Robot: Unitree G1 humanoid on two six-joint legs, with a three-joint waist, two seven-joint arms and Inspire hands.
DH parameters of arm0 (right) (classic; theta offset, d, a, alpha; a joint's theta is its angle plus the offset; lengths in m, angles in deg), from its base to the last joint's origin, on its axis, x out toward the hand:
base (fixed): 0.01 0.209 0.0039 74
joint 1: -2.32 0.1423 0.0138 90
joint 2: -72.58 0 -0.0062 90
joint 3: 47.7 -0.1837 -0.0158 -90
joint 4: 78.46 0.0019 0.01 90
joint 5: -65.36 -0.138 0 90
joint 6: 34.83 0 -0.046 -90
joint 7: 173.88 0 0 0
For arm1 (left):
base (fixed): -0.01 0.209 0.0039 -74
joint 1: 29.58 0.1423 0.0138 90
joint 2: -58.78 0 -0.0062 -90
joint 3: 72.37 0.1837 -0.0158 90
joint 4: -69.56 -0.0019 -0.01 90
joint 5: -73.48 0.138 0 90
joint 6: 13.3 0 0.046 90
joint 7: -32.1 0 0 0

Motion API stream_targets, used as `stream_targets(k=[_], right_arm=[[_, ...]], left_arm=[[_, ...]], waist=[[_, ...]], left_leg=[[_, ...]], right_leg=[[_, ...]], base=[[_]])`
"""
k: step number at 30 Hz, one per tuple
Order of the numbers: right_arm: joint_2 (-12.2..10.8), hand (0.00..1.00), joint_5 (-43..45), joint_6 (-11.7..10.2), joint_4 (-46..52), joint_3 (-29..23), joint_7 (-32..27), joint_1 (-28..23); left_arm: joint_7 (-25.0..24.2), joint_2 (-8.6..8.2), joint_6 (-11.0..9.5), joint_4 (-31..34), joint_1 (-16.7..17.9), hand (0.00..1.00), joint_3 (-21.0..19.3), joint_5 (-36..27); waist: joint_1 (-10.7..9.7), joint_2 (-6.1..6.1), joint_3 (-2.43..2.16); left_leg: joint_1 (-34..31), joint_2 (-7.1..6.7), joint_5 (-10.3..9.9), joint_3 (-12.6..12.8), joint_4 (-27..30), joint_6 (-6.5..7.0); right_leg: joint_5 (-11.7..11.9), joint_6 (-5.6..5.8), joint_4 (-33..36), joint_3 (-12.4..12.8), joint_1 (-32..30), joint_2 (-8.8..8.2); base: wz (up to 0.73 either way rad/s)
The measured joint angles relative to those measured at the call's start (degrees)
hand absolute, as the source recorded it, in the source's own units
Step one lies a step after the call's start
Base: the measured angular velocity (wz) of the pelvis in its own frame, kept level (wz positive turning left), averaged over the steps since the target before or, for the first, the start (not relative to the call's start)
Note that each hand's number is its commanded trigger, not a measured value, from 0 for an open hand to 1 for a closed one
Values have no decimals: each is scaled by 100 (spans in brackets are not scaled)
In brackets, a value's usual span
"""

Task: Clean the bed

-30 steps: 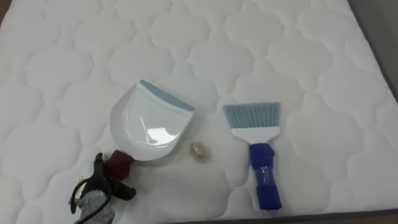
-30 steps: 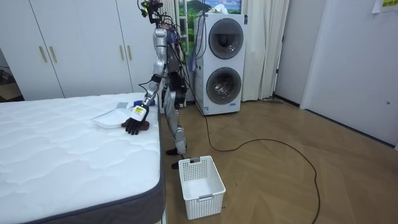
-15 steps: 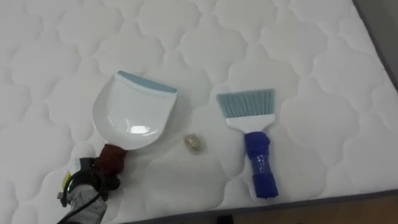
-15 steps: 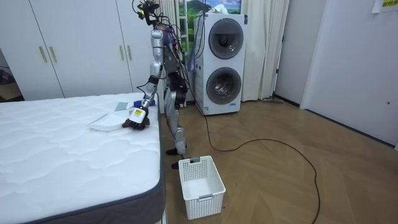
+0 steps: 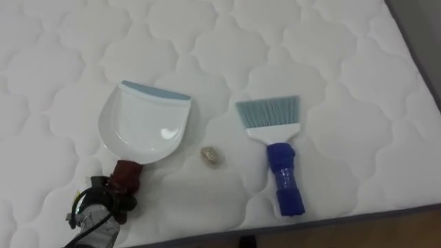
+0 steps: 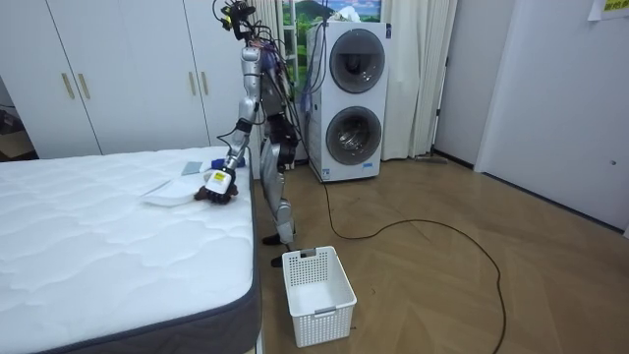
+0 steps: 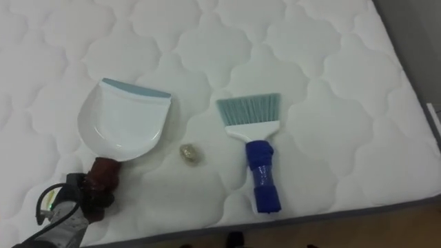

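White dustpan [image 5: 145, 124] now lies flat near the mattress [image 5: 344, 83] edge, the left hand [image 5: 105, 205] newly curled round its red handle, probably ready for the blue brush [image 5: 275, 148] to sweep in the small lump [image 5: 212, 156].

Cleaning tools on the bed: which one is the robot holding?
The white dustpan; its left hand grips the handle. The blue brush lies apart, untouched.

The bed [image 5: 331, 62] is covered in quilted cloth, soft and matt. The dustpan [image 5: 145, 127] is smooth plastic, glossy enough to catch the light. The brush [image 5: 279, 155] has a shiny plastic handle, a little wrinkled, and fine matt bristles. The floor [image 6: 472, 285] is polished wood with a slight sheen.
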Motion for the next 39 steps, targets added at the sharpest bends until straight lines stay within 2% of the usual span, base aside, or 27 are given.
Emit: stream_targets(k=[7, 13, 17, 18, 20, 22, 23, 25, 28, 31, 34, 37, 39], right_arm=[[26, 0, 18, 84, -3, 0, -2, -116], [25, 0, 15, 118, -5, 0, 2, -117], [26, 0, 16, 99, 0, -8, -26, -115], [32, 0, 25, 100, 4, -21, -45, -115], [53, 0, 24, 90, -1, -99, -59, -121], [133, 0, 8, 30, 22, -137, -112, -128], [153, 0, 1, -1, 21, -142, -143, -126], [255, 0, -41, -134, 28, -207, -232, -127], [305, 0, -163, -257, 55, -403, -266, -90], [307, 0, -228, -329, 60, -486, -268, -110], [340, 0, -289, -418, 347, -808, -362, -170], [383, 0, -507, -514, 651, -1156, -618, -228], [402, 0, -608, -565, 702, -1288, -751, -157]], left_arm=[[-2, -1, 39, -7, 10, 100, 0, 8], [1, 3, 76, -61, 36, 100, 2, 14], [-2, 28, 73, -68, 33, 100, -4, 34], [-1, 36, 79, -67, 36, 100, -32, 187], [0, 104, 76, -58, 32, 100, -51, 533], [0, 255, 77, -39, 22, 100, 5, 869], [1, 293, 74, -39, 19, 100, 7, 928], [28, 449, 60, -27, 23, 100, 11, 992], [140, 595, 55, 150, 196, 100, 27, 1113], [149, 696, -64, 281, 390, 100, 4, 1235], [150, 792, -101, 687, 723, 100, 0, 1326], [149, 920, -222, 1185, 1077, 100, -3, 1568], [175, 932, -265, 1347, 1229, 100, 0, 1607]], waist=[[3, -17, -9], [3, -16, -10], [13, 5, -34], [33, 36, -56], [19, 81, -85], [10, 161, -132], [11, 187, -137], [10, 277, -119], [36, 348, -124], [64, 353, -126], [105, 357, -125], [139, 360, -127], [176, 368, -133]], left_leg=[[33, -1, -1, 2, -14, -2], [163, 6, -5, 102, -62, -2], [161, 24, -32, 98, -29, -7], [123, 37, -53, 89, 20, -11], [89, 44, -63, 86, 54, -11], [90, 46, -63, 90, 50, -10], [95, 47, -64, 94, 48, -8], [181, 46, -64, 119, 9, -6], [264, 43, -61, 154, -91, -4], [335, 39, -56, 197, -157, -9], [344, 45, -57, 238, -179, -10], [305, 55, -61, 267, -184, -8], [312, 57, -60, 285, -219, -7]], right_leg=[[-6, -11, 69, -5, 12, -7], [-16, -23, 74, 2, 99, -17], [-19, -28, 55, -10, 102, -8], [-18, -31, 27, -29, 103, -1], [-10, -36, 0, -52, 104, 6], [1, -28, -23, -50, 112, 10], [4, -26, -29, -48, 120, 12], [9, -20, -12, -38, 185, 10], [2, -15, -12, -6, 194, 11], [-27, -23, -8, -2, 202, 2], [-40, -24, -31, 15, 189, 12], [-32, -13, -91, 3, 187, 23], [-17, 0, -118, 13, 191, 33]], base=[[0], [-6], [0], [4], [2], [0], [0], [-4], [-8], [-9], [-8], [1], [0]])
